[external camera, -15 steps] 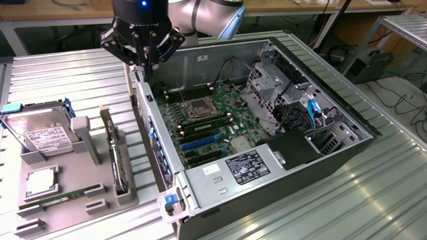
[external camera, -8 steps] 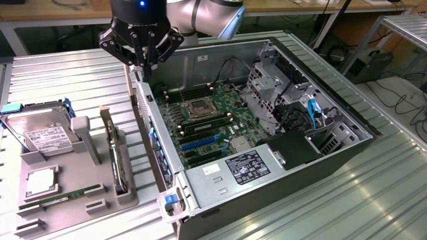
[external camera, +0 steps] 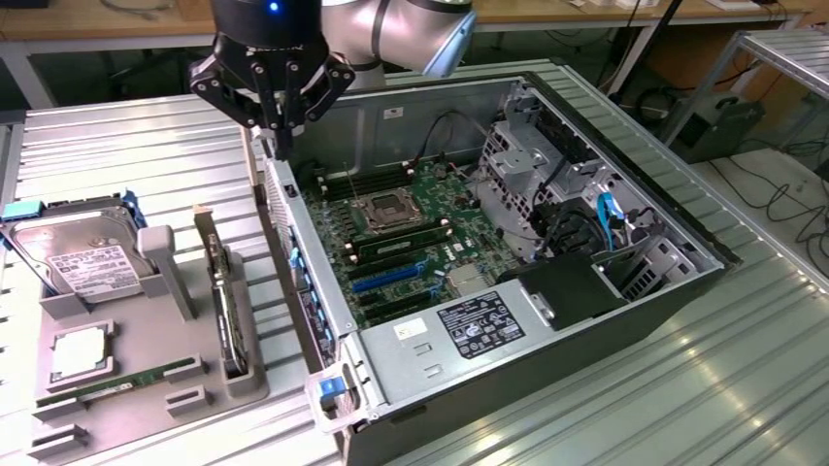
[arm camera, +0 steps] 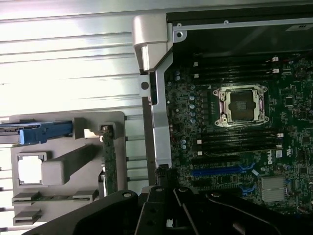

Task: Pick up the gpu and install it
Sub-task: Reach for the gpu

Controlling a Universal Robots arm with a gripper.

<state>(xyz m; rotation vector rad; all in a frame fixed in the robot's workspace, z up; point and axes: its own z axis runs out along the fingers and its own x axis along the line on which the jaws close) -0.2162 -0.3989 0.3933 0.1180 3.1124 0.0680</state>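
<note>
GPU (external camera: 229, 311) is standing on 1 long edge in a slot of the grey tray (external camera: 162, 335), on the side nearest the open case (external camera: 402, 116); in the wrist view you are seeing it (arm camera: 108, 161) edge-on, as a thin green strip. The gripper (external camera: 275, 144) is hanging over the case wall that is facing the tray, well above the card and touching nothing. Its 2 jaws are looking drawn together into 1 narrow tip, and they are holding nothing. The motherboard (external camera: 402, 243) is lying bare inside the case, with its blue slots (external camera: 388, 277) showing unoccupied. You are dealing, by my judgement, with a light, stiff and fragile card: it is unlikely to bend in a grip, but the board and fan are not tolerating much squeeze or knocking. I am judging the exposed upper edge, near mid-length, to be the safest hold, with the jaws pressing the 2 flat faces so the card is not swinging end-down. The lower edge is sitting in the tray slot and is probably carrying the contacts, so you are best keeping off it. The hard drive (external camera: 78, 257) and memory stick (external camera: 116, 385) are resting well apart from the card, leaving room on that side.
</note>
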